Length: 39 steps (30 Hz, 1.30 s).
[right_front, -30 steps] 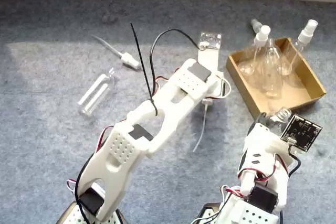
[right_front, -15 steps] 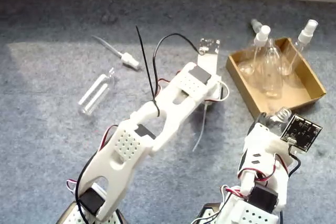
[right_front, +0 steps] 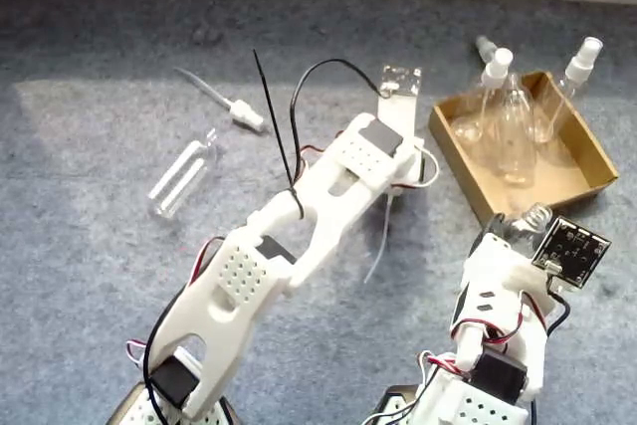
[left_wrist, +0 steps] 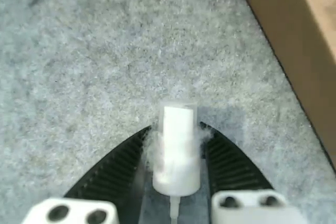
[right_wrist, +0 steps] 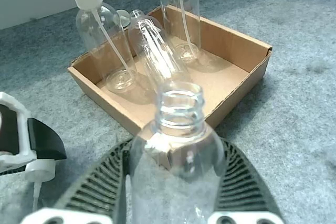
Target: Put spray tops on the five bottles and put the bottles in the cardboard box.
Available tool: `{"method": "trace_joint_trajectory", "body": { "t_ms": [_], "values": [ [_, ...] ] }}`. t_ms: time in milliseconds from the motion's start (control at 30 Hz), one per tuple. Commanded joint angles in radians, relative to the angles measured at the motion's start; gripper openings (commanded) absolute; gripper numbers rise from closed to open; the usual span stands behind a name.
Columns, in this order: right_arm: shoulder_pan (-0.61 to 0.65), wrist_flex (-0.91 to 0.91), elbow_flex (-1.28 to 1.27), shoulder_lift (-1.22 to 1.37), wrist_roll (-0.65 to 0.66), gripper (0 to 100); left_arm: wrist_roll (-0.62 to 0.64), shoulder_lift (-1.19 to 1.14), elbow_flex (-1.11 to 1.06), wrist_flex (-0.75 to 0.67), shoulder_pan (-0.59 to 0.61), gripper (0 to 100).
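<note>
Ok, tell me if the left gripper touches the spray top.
Touching: left wrist view shows the left gripper clamped against both sides of the spray top.

Bottles (right_front: 513,131) crowd the cardboard box (right_front: 575,174); its nearer floor lies bare.

Overhead view; close wrist views, shared cardboard box (right_front: 460,170) (left_wrist: 283,40) (right_wrist: 231,41)

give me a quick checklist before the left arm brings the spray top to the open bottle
1. White plastic spray top gripped in left gripper: ok
2. Clear plastic bottle gripped in right gripper: ok
3. Bottle's neck open, uncapped: ok
4. Spray top lined up over the neck: not ok, they are apart
5. Bare floor free in brown cardboard box: ok
</note>
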State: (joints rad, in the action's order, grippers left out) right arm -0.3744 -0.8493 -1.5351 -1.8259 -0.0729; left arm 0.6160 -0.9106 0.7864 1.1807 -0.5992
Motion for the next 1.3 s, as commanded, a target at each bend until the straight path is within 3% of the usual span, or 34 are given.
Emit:
{"method": "trace_joint_trajectory", "body": {
  "t_ms": [0, 233, 500, 633, 767, 1000, 1267],
  "values": [
    [0.041, 0.030, 0.012, -0.012, -0.011, 8.5, 0.008, 0.168, 0.107, 0.141, -0.007, 5],
    [0.150, 0.031, 0.012, -0.012, -0.005, 8.5, 0.008, 0.338, 0.245, 0.382, 0.041, 5],
    [0.292, 0.031, 0.012, -0.012, -0.003, 8.5, 0.005, 0.467, 0.366, 0.539, 0.099, 5],
    [0.389, 0.031, 0.012, -0.012, -0.003, 8.5, -0.189, 0.533, 0.372, 0.568, 0.104, 5],
    [0.466, 0.031, 0.012, -0.012, -0.003, 8.5, -0.365, 0.611, 0.282, 0.569, 0.108, 4],
    [0.607, 0.038, 0.016, -0.012, -0.003, 8.5, -0.373, 0.834, 0.053, 0.569, 0.099, 4],
    [0.664, 0.245, -0.035, -0.012, -0.003, 8.5, -0.374, 1.119, -0.091, 0.565, 0.099, 4]
  ]
}}
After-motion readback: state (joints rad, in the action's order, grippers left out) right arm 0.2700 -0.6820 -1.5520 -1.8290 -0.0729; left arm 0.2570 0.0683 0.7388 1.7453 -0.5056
